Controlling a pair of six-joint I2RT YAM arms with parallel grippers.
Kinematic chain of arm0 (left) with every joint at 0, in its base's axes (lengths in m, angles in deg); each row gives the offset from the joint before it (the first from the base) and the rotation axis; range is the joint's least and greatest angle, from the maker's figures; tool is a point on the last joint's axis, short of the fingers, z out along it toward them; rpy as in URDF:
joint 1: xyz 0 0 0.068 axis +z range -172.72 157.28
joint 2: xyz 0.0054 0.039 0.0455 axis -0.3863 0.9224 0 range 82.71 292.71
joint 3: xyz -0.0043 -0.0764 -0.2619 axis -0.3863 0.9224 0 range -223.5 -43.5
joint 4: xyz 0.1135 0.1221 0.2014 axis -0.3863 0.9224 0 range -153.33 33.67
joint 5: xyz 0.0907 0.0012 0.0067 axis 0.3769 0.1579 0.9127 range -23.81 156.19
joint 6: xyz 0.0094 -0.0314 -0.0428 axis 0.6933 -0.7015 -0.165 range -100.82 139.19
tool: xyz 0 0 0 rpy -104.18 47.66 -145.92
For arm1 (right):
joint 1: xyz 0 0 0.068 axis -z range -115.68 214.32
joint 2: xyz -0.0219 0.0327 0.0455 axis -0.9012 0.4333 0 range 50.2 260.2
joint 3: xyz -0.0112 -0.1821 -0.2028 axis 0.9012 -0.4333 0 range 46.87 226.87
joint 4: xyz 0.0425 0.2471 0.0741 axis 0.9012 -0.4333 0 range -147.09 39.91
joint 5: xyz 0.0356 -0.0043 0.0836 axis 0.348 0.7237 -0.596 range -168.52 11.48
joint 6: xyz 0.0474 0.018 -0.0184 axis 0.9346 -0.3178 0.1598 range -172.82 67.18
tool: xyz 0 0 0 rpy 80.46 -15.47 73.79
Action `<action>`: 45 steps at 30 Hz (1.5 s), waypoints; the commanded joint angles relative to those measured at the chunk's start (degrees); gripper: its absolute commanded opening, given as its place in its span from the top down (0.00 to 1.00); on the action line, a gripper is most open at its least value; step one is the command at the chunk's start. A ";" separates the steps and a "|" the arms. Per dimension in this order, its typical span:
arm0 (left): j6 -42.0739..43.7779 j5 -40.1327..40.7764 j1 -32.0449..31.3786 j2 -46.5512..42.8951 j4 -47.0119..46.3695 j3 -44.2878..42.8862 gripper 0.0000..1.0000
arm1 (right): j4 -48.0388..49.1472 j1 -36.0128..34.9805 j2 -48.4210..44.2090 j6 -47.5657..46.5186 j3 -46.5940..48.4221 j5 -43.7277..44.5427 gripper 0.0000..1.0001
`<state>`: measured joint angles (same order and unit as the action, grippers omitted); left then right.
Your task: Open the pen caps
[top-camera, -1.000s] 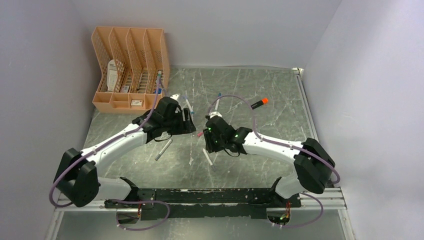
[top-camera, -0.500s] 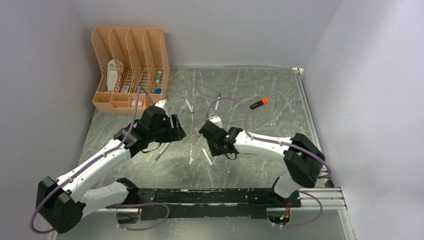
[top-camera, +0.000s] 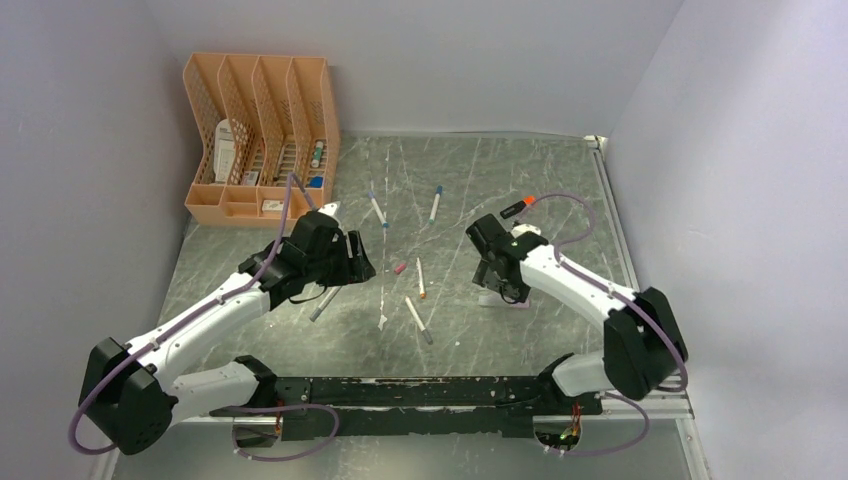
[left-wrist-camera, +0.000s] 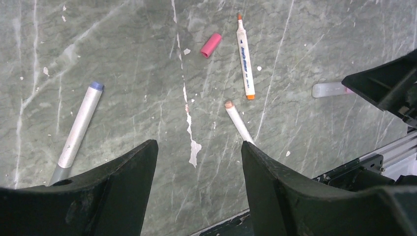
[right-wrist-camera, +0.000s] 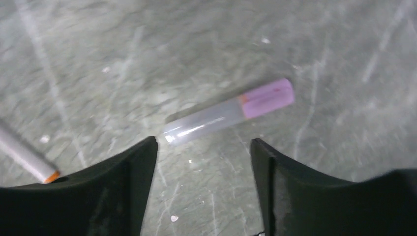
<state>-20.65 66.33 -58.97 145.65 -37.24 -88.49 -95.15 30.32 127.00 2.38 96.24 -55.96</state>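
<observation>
Left gripper: I read the jaws as spread wide and holding nothing, above bare table. A loose pink cap lies ahead of it, near the orange-tipped white pen but not touching it. At the left of the wrist view lies a grey pen with a blue cap. A peach-tipped pen runs behind the right-hand finger.

Right gripper: jaws also wide and empty. The purple cap sits on its translucent pen, which lies flat just ahead of the fingertips and touches neither.

From above, the orange file rack fills the far left corner. The black marker lies just beyond the right arm. I see bare surface between that arm and the right edge rail.
</observation>
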 commanded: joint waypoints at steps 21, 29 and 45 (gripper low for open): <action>1.36 -4.26 -0.40 2.33 -6.08 2.32 0.27 | -12.17 4.25 11.03 22.07 3.64 -0.03 0.26; 1.94 -4.09 -0.40 3.39 -6.24 1.65 0.27 | -6.33 4.30 12.11 24.16 -0.48 -1.33 0.29; 1.67 -5.11 -0.40 4.80 -7.00 1.43 0.27 | 3.32 4.00 15.34 14.55 -4.82 -2.83 0.87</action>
<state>-19.64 62.90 -58.97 150.13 -42.49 -86.63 -95.00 34.32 139.61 21.64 95.10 -58.25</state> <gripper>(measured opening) 0.728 0.223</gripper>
